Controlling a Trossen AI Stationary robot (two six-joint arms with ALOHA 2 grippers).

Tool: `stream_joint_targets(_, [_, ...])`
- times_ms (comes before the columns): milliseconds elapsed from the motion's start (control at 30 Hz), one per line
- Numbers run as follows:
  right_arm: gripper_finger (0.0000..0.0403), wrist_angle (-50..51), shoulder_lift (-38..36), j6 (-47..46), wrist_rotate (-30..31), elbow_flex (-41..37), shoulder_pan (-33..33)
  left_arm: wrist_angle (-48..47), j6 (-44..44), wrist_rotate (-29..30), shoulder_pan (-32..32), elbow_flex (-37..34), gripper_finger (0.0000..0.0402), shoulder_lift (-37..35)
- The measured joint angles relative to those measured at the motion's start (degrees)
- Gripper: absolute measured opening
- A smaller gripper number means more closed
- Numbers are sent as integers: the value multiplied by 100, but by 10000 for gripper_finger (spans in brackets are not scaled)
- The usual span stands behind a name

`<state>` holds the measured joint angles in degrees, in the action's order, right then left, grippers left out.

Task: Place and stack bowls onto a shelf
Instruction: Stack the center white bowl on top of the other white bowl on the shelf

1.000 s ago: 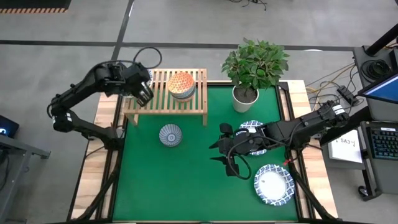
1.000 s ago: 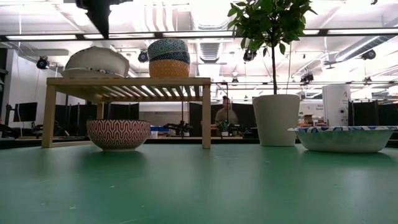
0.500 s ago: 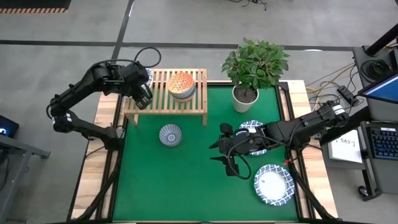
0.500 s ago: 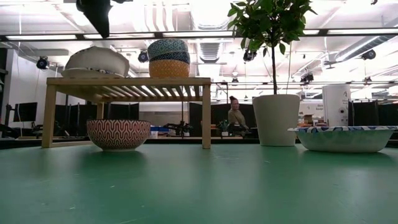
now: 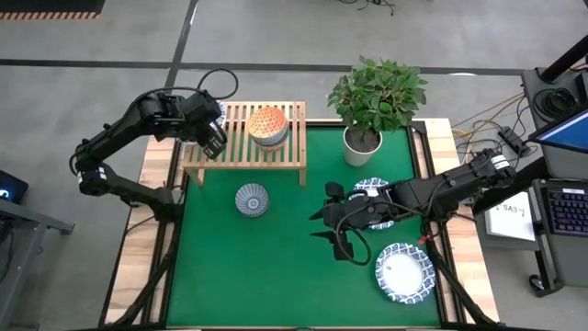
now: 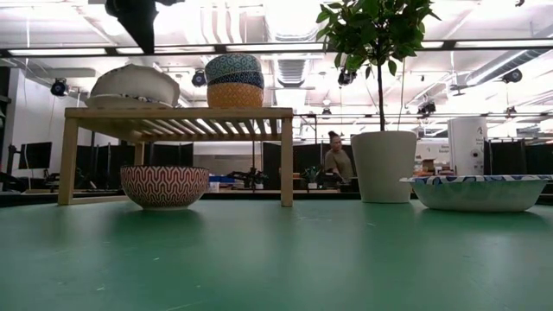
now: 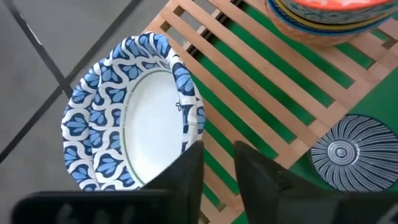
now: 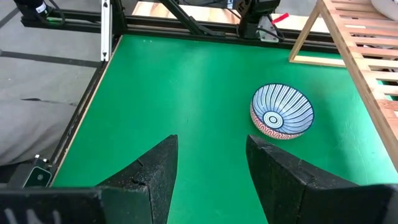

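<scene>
Little has shifted since the earlier frame: my left gripper (image 7: 214,171) has drawn slightly back from the white bowls (image 7: 134,112) and a person in the room behind has walked toward the plant pot (image 6: 383,166). My left fingers now stand with a narrow gap between them, holding nothing, just above the near rim of the two stacked white bowls at the left end of the shelf (image 5: 234,156). That stack sits close to the shelf's end, its rim looking to reach past the outer slat; risk: if I lift away crooked and catch the rim, the pair could tip off the end onto the floor. My right gripper (image 8: 208,171) waits over the green mat (image 5: 276,267), fingers spread wide and empty, facing the red-patterned bowl (image 5: 252,199) that stands on the mat in front of the shelf. Two more white bowls (image 5: 404,272) lie on the mat by the right arm. A deep-bowl stack (image 5: 267,124) sits mid-shelf; adding a third bowl could topple it if set down off-centre. The right arm's cables hang near the nearer white bowl and could drag it.
</scene>
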<state>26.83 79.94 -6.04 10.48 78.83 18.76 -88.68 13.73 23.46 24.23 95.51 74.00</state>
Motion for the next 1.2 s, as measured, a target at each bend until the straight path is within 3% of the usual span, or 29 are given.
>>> stream_joint_targets(233, [180,-2,2,2,-4,0,0,200,94,68,-2,-165,140,0])
stream_joint_targets(433, [180,-2,11,-38,-17,0,11,392,94,513,0,-528,146,0])
stream_joint_targets(733, [180,0,11,-53,-15,-11,11,743,66,612,0,-1021,110,0])
stream_joint_targets(1067, [180,64,13,-102,-15,-15,11,767,-19,513,0,-1081,7,7])
stream_joint_targets(1200, [180,81,17,-103,-15,-15,11,769,-37,284,-2,-1091,17,7])
